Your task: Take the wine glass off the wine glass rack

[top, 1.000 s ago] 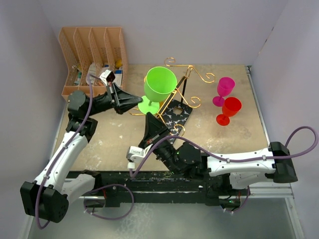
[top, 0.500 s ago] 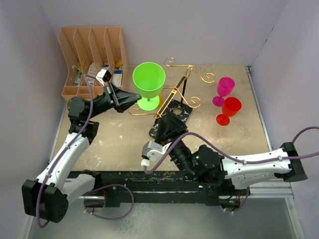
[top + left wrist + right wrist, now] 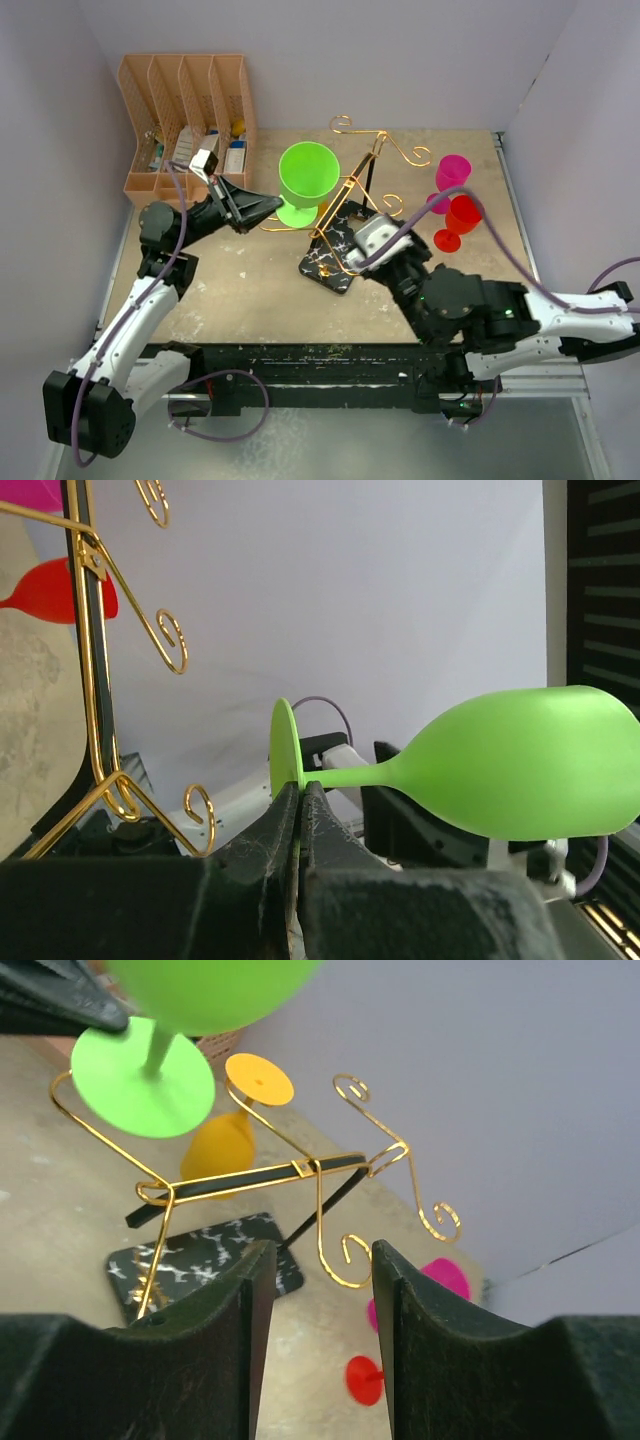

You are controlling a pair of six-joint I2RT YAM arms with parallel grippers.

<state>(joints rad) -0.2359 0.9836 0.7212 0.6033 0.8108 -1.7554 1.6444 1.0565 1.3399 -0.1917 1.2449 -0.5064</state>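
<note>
A green wine glass stands upright in the air, and my left gripper is shut on the rim of its foot. In the left wrist view the fingertips pinch that foot, with the bowl to the right. The wine glass rack has gold arms on a black marble base, just right of the glass. From the right wrist view the green foot overlaps one gold arm; contact cannot be told. A yellow glass hangs on the rack. My right gripper is open and empty above the base.
A pink glass and a red glass stand on the table right of the rack. A peach file organiser sits at the back left. Walls close in the table at the back and on both sides.
My right gripper has opened and its arm has swung from the front of the rack's base up and to the right. The left gripper has held the green glass roughly in place.
</note>
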